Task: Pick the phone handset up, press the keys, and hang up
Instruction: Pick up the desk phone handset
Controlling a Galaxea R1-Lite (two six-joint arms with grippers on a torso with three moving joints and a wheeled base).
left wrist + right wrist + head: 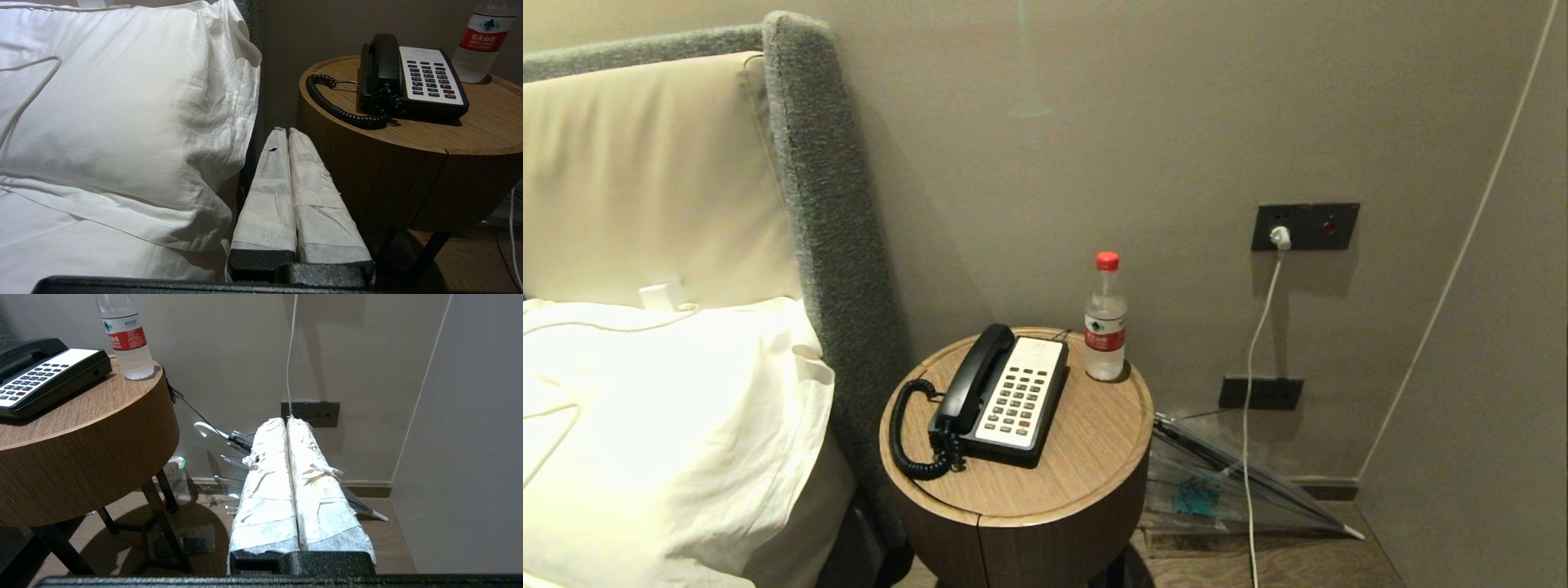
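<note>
Left end effector: white-wrapped fingers pressed together, holding nothing, parked low between the pillow and the round wooden surface. Right end effector: fingers likewise closed and empty, low beside the surface, pointing at the wall socket.

Phone handset lies in its cradle on the left side of the phone base, coiled cord looping over the surface's left edge. Water bottle, red cap on, stands upright just behind the base's right corner; contents look clear, level hard to judge. Clear umbrella lies on the floor by the wall.
</note>
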